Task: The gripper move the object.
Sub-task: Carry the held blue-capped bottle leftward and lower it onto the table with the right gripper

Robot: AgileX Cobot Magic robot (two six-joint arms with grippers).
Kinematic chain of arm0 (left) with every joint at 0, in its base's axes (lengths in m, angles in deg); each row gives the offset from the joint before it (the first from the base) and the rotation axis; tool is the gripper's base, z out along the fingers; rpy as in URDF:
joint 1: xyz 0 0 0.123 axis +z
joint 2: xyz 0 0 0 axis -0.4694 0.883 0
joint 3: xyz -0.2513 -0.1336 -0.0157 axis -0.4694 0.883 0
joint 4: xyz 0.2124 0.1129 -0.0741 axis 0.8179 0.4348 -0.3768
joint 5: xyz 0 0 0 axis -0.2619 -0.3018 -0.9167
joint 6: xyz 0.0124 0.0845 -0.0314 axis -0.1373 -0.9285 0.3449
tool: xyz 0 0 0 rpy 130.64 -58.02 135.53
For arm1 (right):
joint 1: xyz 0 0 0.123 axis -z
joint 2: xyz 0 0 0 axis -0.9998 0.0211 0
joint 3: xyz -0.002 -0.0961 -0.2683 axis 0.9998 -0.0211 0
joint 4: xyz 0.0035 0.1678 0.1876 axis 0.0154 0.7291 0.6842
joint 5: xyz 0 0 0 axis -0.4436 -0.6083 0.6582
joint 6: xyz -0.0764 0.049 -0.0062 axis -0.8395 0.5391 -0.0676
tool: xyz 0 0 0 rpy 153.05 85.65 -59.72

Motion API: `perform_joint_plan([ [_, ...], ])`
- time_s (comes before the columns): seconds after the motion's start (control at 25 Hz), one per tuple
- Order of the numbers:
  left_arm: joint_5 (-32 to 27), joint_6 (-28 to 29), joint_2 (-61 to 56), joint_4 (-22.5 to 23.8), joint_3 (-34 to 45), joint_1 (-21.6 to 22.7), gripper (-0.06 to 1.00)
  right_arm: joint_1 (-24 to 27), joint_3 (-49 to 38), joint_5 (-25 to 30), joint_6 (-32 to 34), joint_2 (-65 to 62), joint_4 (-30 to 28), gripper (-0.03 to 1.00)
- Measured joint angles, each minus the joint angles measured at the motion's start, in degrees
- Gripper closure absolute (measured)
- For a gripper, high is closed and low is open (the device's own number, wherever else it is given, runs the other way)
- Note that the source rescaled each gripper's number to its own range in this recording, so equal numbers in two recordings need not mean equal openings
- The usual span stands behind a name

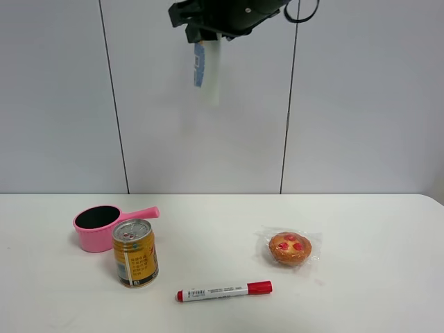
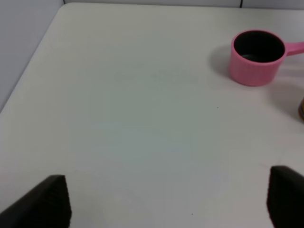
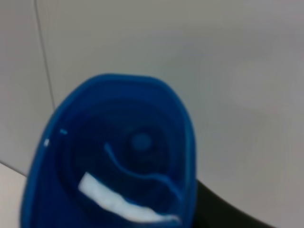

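The object is a slim white bottle (image 1: 207, 69) with blue label print. It hangs high above the table in front of the grey wall, near the top middle of the exterior high view. My right gripper (image 1: 211, 31), a black claw, is shut on its upper end. The right wrist view is filled by the bottle's blue cap (image 3: 118, 156), seen close and blurred. My left gripper (image 2: 166, 199) is open and empty, with its two black fingertips (image 2: 50, 202) wide apart low over the bare white table (image 2: 142, 118). The left gripper does not show in the exterior high view.
On the table stand a pink cup with a handle (image 1: 100, 225), also in the left wrist view (image 2: 256, 57), and a gold drink can (image 1: 135, 253). A red-capped white marker (image 1: 223, 291) lies near the front. A wrapped pastry (image 1: 290, 248) lies to the right.
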Motion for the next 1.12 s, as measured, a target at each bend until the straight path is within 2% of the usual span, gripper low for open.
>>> perform_joint_plan([
  [0.28,0.0,0.0,0.0,0.0,0.0,0.0,-0.06,-2.0,15.5,1.3,0.0,16.0,0.5,0.96],
  [0.56,0.0,0.0,0.0,0.0,0.0,0.0,-0.06,-2.4,26.9,1.2,-0.6,29.1,5.1,0.96],
  [0.8,0.0,0.0,0.0,0.0,0.0,0.0,-0.06,-3.0,32.6,1.1,-1.9,36.7,6.4,0.96],
  [1.12,0.0,0.0,0.0,0.0,0.0,0.0,-0.06,-3.2,33.4,-2.6,-1.9,40.8,7.6,0.96],
])
